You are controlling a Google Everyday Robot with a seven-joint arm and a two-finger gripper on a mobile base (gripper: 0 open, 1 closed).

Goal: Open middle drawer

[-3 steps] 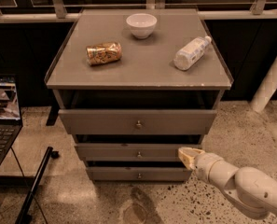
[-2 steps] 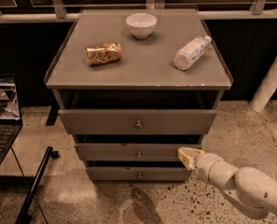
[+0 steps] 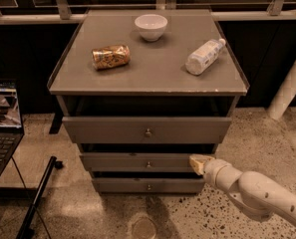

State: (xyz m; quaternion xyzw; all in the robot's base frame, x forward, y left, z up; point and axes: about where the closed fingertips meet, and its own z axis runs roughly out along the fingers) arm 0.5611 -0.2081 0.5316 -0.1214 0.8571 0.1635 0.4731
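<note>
The middle drawer is the second of three grey fronts in the cabinet, with a small round metal knob at its centre. Its front stands a little forward of the bottom drawer and behind the top drawer, which is pulled out furthest. My gripper, with a pale yellowish tip on a white arm coming from the lower right, is at the right end of the middle drawer's front, well to the right of the knob.
On the cabinet top lie a white bowl, a crushed can on its side and a white bottle on its side. An open laptop and a black pole are at the left. A white post stands at the right.
</note>
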